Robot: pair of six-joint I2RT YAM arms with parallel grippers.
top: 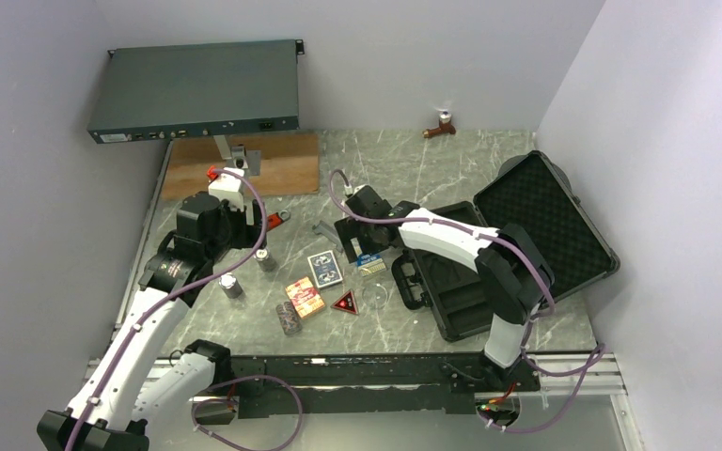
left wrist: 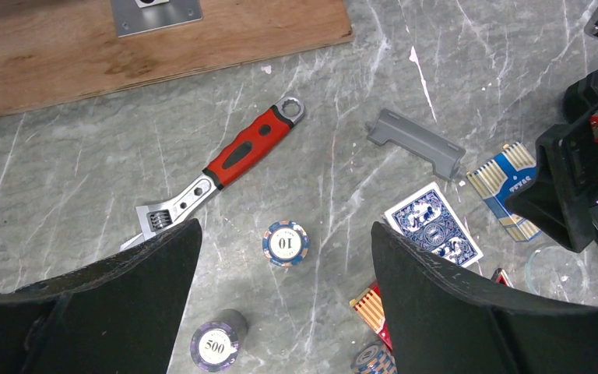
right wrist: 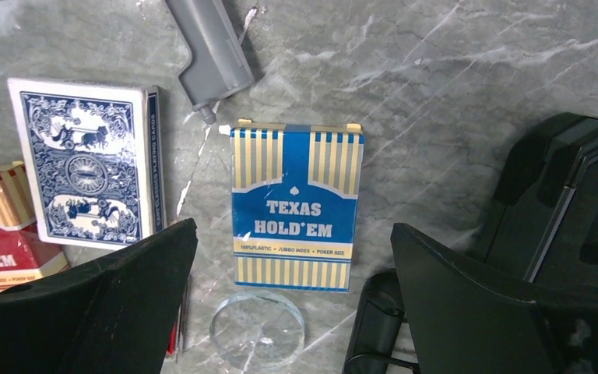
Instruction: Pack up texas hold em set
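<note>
**Nothing grasped on either side**

The right gripper (right wrist: 293, 230) hangs released over the striped Texas Hold'em deck (right wrist: 296, 206), flat on the counter (right wrist: 452, 70). A blue-backed deck (right wrist: 86, 175) lies at its 9 o'clock and a clear disc (right wrist: 257, 331) at 6. The open case (top: 456, 305) sits at 3 (probably its edge, in the wrist view). The left gripper (left wrist: 286, 230), likewise released, frames a "10" chip (left wrist: 286, 243)

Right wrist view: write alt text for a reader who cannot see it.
A blue-and-gold striped card box printed TEXAS HOLD'EM lies flat on the grey marble table, framed by the open black fingers of the right gripper. A dark blue patterned card box lies to its left, a clear round disc just below it.
</note>
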